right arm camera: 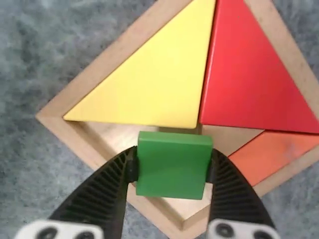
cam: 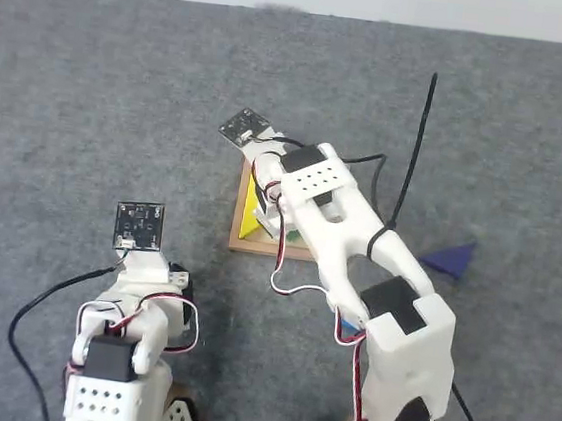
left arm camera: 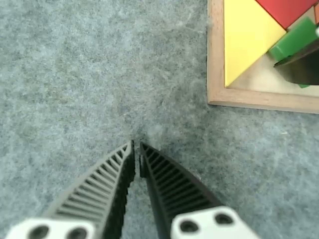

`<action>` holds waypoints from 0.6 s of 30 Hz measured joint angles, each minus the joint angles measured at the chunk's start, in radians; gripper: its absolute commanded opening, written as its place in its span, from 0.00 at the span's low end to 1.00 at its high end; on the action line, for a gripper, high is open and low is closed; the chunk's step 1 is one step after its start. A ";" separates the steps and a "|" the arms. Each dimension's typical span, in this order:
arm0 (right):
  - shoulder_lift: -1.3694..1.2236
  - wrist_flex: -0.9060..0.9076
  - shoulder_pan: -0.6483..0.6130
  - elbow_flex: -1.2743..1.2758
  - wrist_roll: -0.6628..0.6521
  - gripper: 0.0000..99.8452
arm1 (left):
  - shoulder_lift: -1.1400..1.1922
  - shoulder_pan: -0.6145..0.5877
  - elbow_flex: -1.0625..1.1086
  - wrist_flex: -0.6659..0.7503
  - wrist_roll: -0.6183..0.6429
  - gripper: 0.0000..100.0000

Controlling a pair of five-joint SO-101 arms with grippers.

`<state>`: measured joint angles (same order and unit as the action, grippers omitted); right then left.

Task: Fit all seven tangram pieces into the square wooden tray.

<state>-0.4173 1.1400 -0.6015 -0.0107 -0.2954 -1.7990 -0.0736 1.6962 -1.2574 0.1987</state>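
Observation:
The square wooden tray [right arm camera: 55, 124] holds a large yellow triangle [right arm camera: 154, 89], a large red triangle [right arm camera: 244, 79] and an orange piece [right arm camera: 269, 152]. My right gripper [right arm camera: 172, 167] is shut on a green square piece [right arm camera: 172, 164], held just over the tray's bare floor near a corner. In the high view that arm [cam: 313, 189] hangs over the tray [cam: 242, 242], with the yellow triangle [cam: 250, 217] showing beside it. My left gripper [left arm camera: 137, 149] is shut on nothing, low over the carpet short of the tray [left arm camera: 217, 74]. A dark blue triangle [cam: 450, 258] lies on the carpet right of the tray.
Grey carpet [cam: 91, 100] covers the table all around. A small light blue piece [cam: 349, 325] peeks out beside the right arm. Cables [cam: 413, 154] trail from the right arm.

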 measured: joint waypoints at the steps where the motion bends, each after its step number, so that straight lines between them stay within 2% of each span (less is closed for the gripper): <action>1: 0.000 0.000 0.000 0.000 0.000 0.17 | 0.000 0.000 0.000 0.000 0.000 0.01; 11: 0.000 0.002 -0.005 0.000 0.000 0.17 | 0.000 0.000 0.000 0.000 0.000 0.01; 18: 0.031 0.066 -0.037 0.000 0.018 0.18 | 0.000 0.000 0.000 0.000 0.000 0.01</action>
<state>-0.3867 1.2060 -0.6383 -0.0107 -0.2770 -1.7990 -0.0736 1.6962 -1.2574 0.1987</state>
